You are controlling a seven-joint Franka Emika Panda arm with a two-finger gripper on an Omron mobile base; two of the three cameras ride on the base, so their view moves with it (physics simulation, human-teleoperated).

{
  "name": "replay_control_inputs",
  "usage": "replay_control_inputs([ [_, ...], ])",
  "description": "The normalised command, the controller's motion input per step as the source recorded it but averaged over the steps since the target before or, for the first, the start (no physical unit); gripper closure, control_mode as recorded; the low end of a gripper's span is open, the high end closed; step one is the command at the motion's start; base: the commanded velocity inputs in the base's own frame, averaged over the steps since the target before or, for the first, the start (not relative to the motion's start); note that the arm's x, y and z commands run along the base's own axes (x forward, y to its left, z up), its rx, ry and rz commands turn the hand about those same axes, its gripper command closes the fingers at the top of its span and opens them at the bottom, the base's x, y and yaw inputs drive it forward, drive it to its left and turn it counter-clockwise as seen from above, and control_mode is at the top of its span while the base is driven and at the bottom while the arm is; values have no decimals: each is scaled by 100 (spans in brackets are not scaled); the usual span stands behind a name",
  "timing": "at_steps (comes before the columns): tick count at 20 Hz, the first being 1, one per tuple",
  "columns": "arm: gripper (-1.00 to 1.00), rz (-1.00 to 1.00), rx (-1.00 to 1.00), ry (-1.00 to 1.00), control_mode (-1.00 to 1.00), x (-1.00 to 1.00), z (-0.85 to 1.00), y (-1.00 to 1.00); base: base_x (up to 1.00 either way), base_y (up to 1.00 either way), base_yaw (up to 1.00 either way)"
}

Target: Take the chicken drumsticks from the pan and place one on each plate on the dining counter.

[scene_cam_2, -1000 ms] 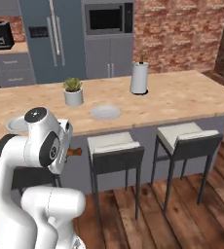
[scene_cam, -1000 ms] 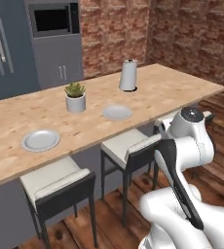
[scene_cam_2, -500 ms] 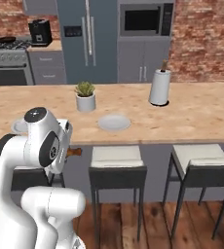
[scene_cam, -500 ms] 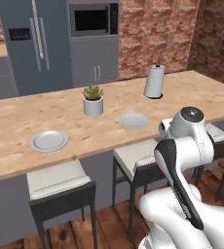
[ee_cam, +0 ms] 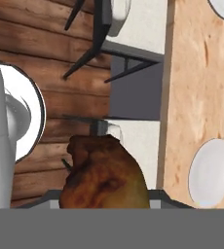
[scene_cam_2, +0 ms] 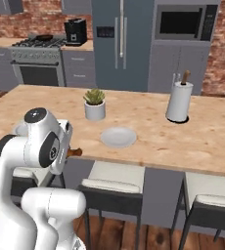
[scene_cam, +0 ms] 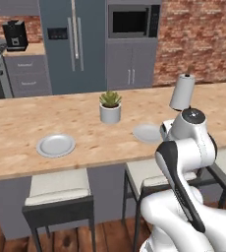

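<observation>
A glossy reddish-brown chicken drumstick (ee_cam: 106, 175) sits between the fingers of my gripper (ee_cam: 104, 202), which is shut on it and holds it over the floor and a stool beside the dining counter (ee_cam: 196, 87). In the right base view its thin end (scene_cam_2: 76, 152) pokes out beside my arm. Two light-grey plates lie bare on the counter, one to the left (scene_cam: 56, 145) and one nearer my arm (scene_cam: 147, 133), (scene_cam_2: 118, 137), (ee_cam: 211, 170). A dark flat shape on the far stove (scene_cam_2: 44, 37) may be the pan, but it is too small to tell.
A potted plant (scene_cam: 110, 106) and a paper towel roll (scene_cam: 182, 92) stand on the counter behind the plates. Grey-cushioned stools (scene_cam: 58, 189), (scene_cam_2: 112, 183) line its near side. A fridge (scene_cam_2: 122, 44), microwave and stove (scene_cam_2: 38, 61) stand along the back wall.
The whole picture has shifted, so the base has moved and now faces the counter more squarely, with the stove in sight. The drumstick stays in the shut gripper.
</observation>
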Motion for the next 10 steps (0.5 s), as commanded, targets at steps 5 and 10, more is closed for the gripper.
replay_control_inputs([
  [5, 100, 9, 1, -19, -100, 28, 0, -45, 7, -11, 6],
  [10, 100, 0, 4, -10, -100, 77, 0, -50, 0, 0, 0],
])
